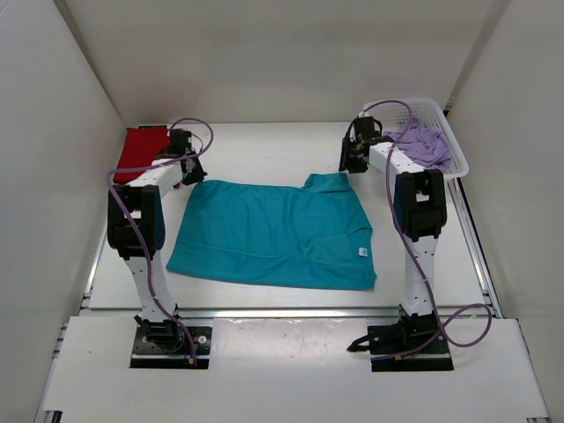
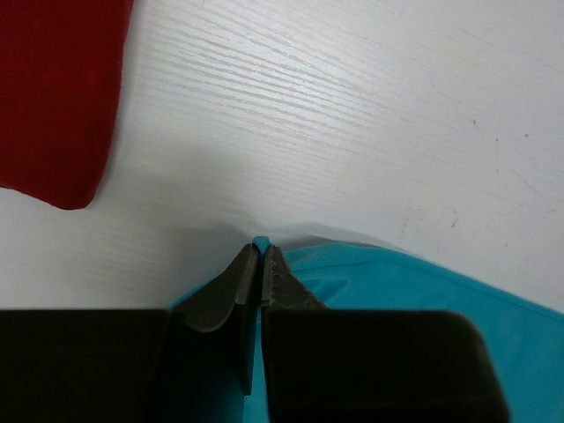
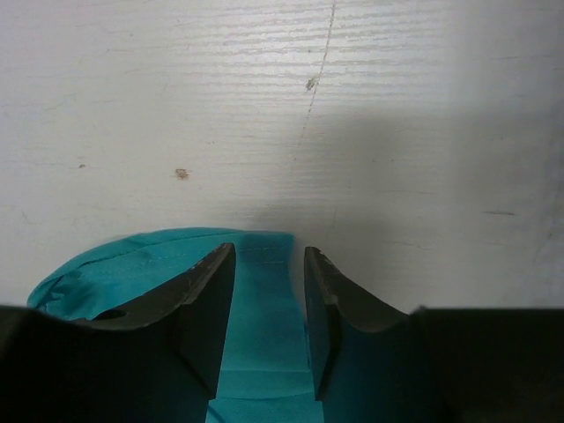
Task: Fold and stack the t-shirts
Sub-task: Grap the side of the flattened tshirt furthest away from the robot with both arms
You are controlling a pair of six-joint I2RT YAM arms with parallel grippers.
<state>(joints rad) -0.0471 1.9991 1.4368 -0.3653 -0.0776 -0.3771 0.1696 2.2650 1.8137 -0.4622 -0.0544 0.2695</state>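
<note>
A teal-blue t-shirt lies spread flat mid-table, its white tag near the right hem. My left gripper is at the shirt's far left corner. In the left wrist view its jaws are shut on a small pinch of the teal cloth. My right gripper is at the far right sleeve. Its fingers stand apart, with the teal sleeve lying flat between them. A folded red t-shirt rests at the far left. The lavender t-shirt sits crumpled in the basket.
The white lattice basket stands at the far right corner, beside the right arm. White walls enclose the table on the left, right and back. Bare white tabletop lies beyond both grippers.
</note>
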